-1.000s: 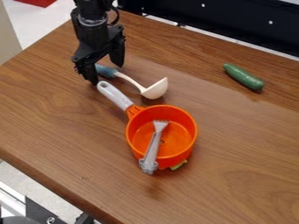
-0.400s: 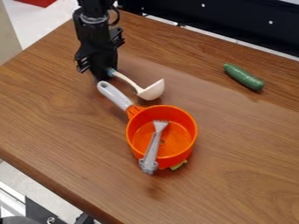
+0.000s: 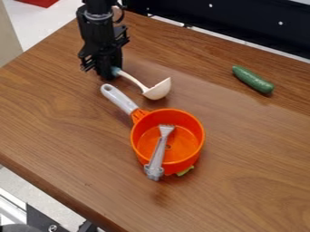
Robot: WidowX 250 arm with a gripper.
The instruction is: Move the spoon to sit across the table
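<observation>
The black gripper [image 3: 108, 74] hangs over the far left part of the wooden table [image 3: 60, 127], its jaws closed in on the blue end of the ladle's handle. The ladle [image 3: 135, 80] slants out from them toward the right, its white bowl near the orange pot [image 3: 193, 118], between the pot and the far side; whether the bowl touches the table I cannot tell. The pot's pale grey handle points back toward the jaws. Inside the pot a grey utensil [image 3: 159, 152] with a toothed head leans over the near rim. Something green [image 3: 186, 171] peeks out from under the pot. A cucumber [image 3: 252, 80] lies well apart, at the far right.
</observation>
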